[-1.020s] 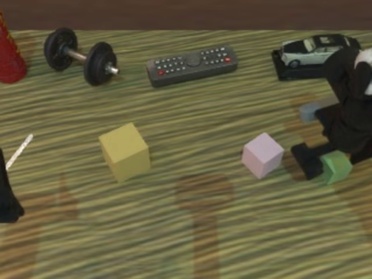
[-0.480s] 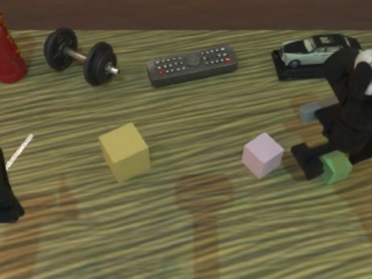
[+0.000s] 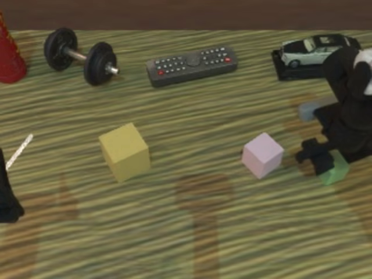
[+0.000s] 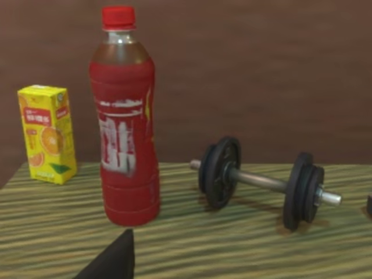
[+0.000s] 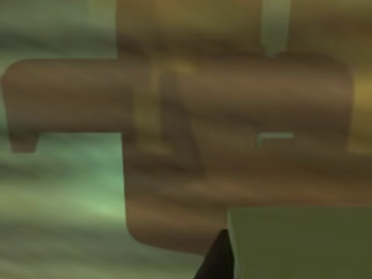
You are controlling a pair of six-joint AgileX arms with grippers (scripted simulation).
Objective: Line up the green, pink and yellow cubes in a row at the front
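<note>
our right gripper [image 3: 326, 160] is down at the right side of the table, fingers closed on the green cube [image 3: 337, 170]; the cube shows just under the dark fingers, mostly covered by them. the right wrist view shows one face of the green cube [image 5: 302, 241] up close with a dark finger edge against it, plus the gripper's shadow on the mat.

pink cube [image 3: 263, 154] sits just left of that gripper, apart from it. yellow cube [image 3: 124, 151] is well left of the pink one, left of centre. all three lie in roughly the same band across the table, unevenly spaced.

our left arm [image 3: 8, 195] is parked at the left edge; only a dark tip of it shows in the left wrist view, so we cannot tell the finger state.

along the back: red bottle [image 4: 124, 119], dumbbell [image 3: 81, 56], remote [image 3: 192, 64], toy car [image 3: 314, 49]. the juice carton [image 4: 47, 133] shows only in the left wrist view, beside the bottle.
</note>
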